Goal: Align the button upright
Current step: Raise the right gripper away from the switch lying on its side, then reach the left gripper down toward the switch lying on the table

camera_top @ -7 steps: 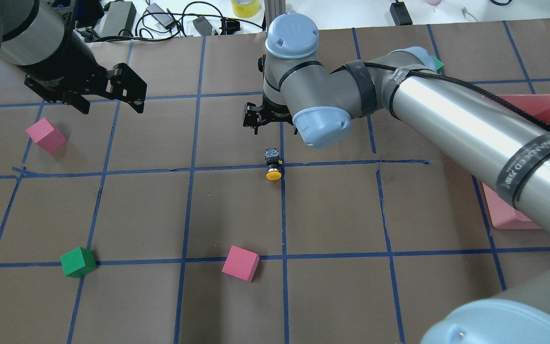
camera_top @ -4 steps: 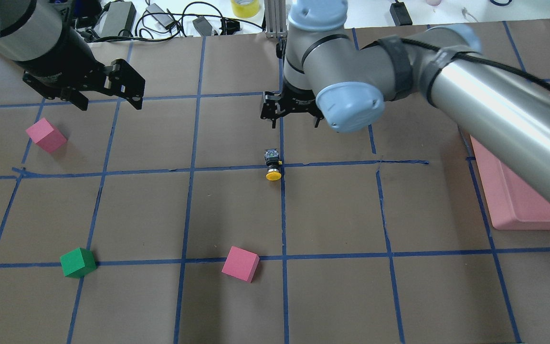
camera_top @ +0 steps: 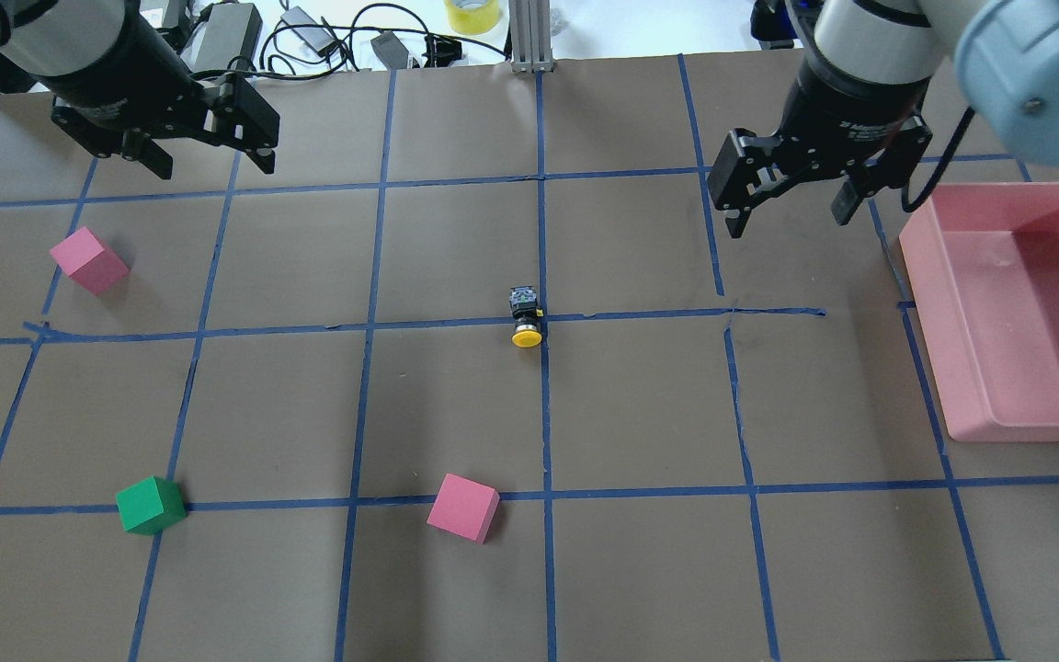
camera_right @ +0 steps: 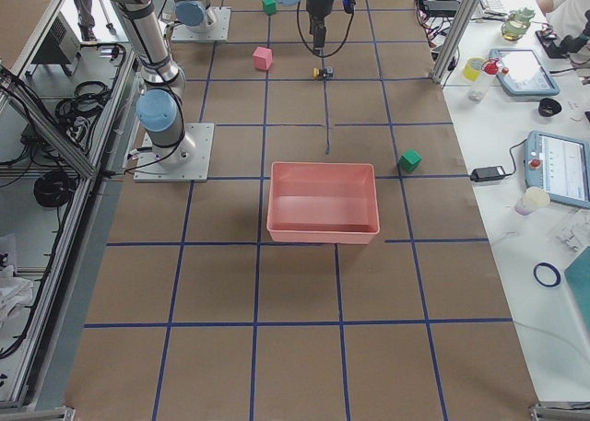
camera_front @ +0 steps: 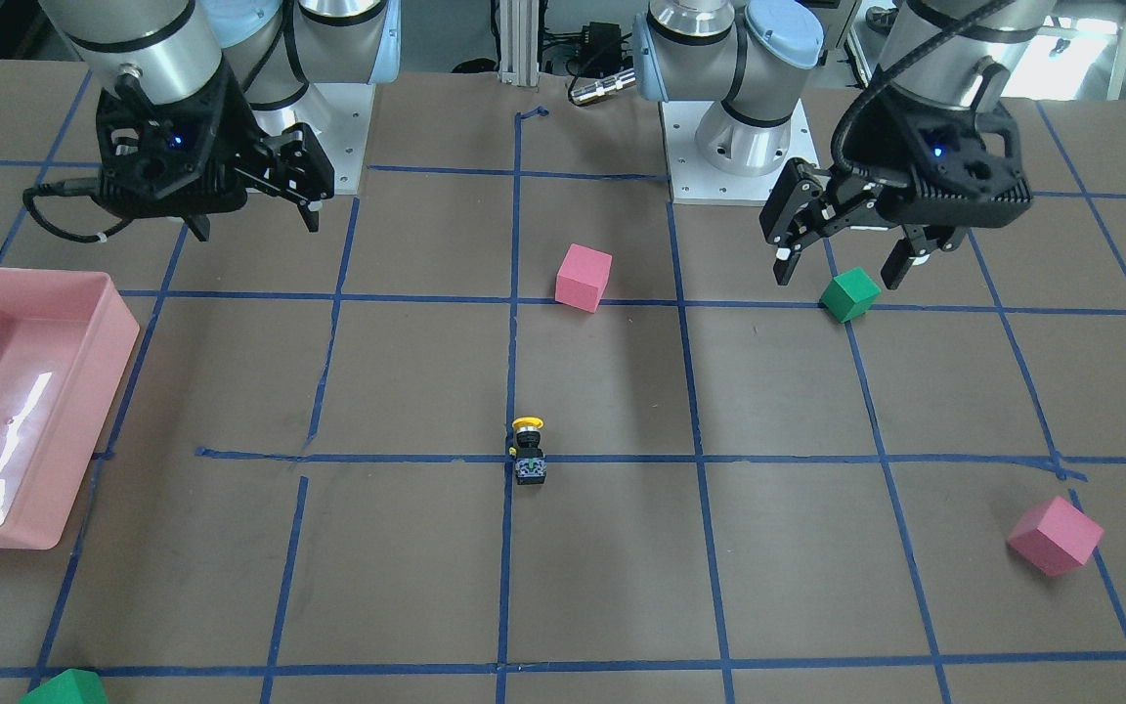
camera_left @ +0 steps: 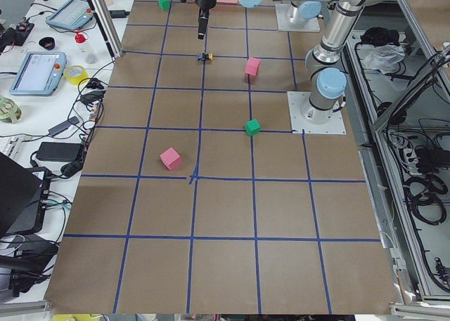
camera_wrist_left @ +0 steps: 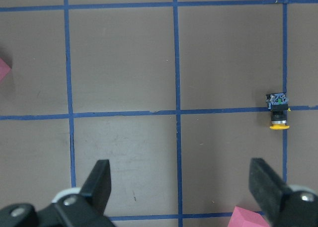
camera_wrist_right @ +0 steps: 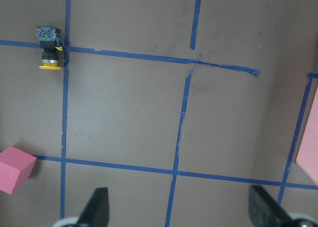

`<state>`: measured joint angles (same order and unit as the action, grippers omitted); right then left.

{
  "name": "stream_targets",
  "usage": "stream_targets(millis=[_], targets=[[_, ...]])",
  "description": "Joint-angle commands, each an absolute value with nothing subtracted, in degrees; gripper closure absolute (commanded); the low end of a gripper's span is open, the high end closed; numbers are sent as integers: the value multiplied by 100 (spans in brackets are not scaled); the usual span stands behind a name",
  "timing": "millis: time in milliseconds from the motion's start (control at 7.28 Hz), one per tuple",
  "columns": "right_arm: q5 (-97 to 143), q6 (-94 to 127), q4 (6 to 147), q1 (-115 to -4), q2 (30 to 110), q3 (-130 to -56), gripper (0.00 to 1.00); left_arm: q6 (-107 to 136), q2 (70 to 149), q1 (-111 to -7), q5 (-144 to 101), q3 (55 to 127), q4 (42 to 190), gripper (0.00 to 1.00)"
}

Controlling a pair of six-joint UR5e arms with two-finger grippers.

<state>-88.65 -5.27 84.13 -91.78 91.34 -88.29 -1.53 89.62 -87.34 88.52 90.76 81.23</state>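
The button [camera_top: 526,317] lies on its side on the brown table at a blue tape crossing, with its yellow cap toward the robot and its base block away. It also shows in the front view [camera_front: 528,452], the left wrist view [camera_wrist_left: 277,112] and the right wrist view [camera_wrist_right: 48,47]. My left gripper [camera_top: 214,165] is open and empty, held above the table far to the button's left. My right gripper [camera_top: 787,219] is open and empty, held above the table to the button's right, near the pink tray. Neither gripper touches the button.
A pink tray [camera_top: 952,303] stands at the right edge. Pink cubes [camera_top: 89,260] [camera_top: 463,507] and a green cube [camera_top: 151,505] lie on the left and near side. Another green cube [camera_front: 64,689] lies at the far side. Cables lie beyond the table's far edge.
My right arm has swung away from over the button to the right, toward the tray. My left gripper has drifted slightly farther back. The button has not moved.
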Motion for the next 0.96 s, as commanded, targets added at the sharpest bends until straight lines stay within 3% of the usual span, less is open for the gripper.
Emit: stream_targets(millis=[0,412,824], targets=[[-8851,-537,8376,-9141,9255,-8798,0,612,9087,-9251,8877,9560,7781,0],[-9078,-308,8640,-9158,9255,-8692,0,1062,9105,-9614,8859,10579,6500,0],[-9070,342,8718,-9158,9237,-8710,0,1309,9175,-10238,8956,10985,6127,0]])
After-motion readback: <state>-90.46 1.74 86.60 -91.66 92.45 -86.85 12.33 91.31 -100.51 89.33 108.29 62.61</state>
